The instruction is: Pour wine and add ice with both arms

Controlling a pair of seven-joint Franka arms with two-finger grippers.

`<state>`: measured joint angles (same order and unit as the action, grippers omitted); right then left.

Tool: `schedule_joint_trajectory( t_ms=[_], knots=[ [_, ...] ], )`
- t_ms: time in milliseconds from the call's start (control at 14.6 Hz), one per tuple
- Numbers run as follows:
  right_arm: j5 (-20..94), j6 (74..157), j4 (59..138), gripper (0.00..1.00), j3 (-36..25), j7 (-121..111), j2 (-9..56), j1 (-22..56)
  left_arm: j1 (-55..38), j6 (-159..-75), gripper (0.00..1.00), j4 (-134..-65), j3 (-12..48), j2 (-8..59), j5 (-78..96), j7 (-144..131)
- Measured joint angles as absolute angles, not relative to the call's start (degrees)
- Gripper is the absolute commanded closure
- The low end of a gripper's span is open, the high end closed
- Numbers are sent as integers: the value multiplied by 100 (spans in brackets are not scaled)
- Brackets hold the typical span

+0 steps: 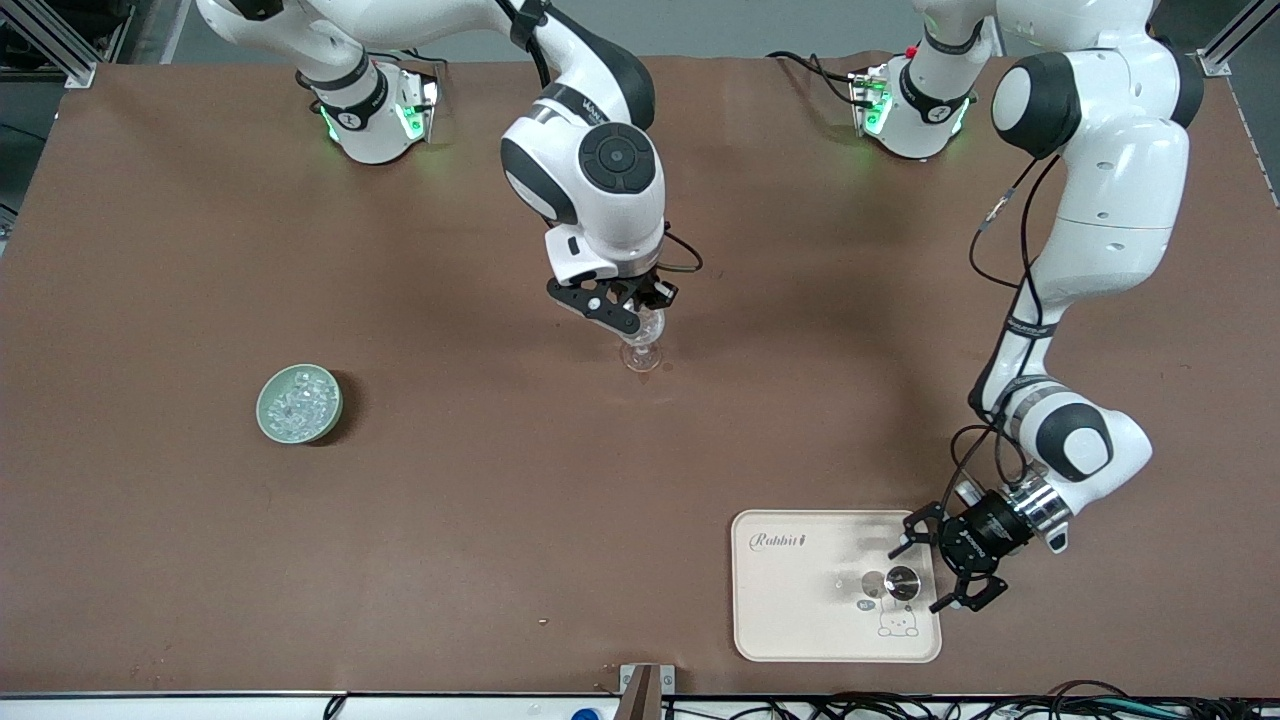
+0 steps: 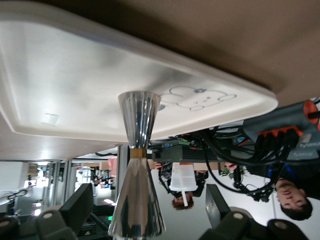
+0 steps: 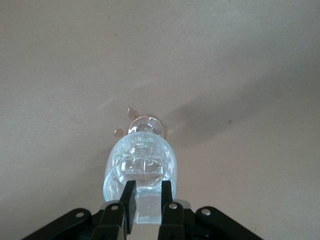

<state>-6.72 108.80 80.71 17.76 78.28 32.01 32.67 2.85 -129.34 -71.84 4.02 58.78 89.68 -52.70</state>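
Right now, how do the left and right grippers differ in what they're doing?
The left gripper is open, low at the edge of the cream tray beside the upright steel jigger, holding nothing. The right gripper is shut on an ice cube over the wine glass, mid-table. Both are black two-finger grippers.

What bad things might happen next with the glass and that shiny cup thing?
1. The right end effector grips an ice cube just above the wine glass; a sudden move might tip the glass over.
2. The left end effector stands open around the steel jigger on the white tray; pulling away carelessly might knock it over.
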Motion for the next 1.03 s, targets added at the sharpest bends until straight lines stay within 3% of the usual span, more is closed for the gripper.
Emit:
schedule_joint_trajectory(
  t_ms=[205,411,548,684,958,1027],
  knots=[
    [-673,10883,8069,66,1773,7828,3201,3259,435,-12671,0,-7185,402,5672,7574,-5301],
    [-674,10885,8064,66,1771,7827,3201,3252,477,-12587,0,-7181,405,5378,5698,-5331],
    [-675,10886,8062,60,1769,7827,3201,3246,473,-12586,0,-7165,409,5164,4393,-5351],
    [-675,10889,8056,46,1767,7826,3201,3240,449,-12660,0,-7112,412,5002,3491,-5343],
    [-679,10891,7900,0,1760,7827,3172,3172,402,-12947,0,-6909,416,4643,2629,-5299],
    [-687,10886,7826,0,1759,7826,3113,3109,399,-12946,0,-6904,434,4473,2203,-5284]
  ],
)
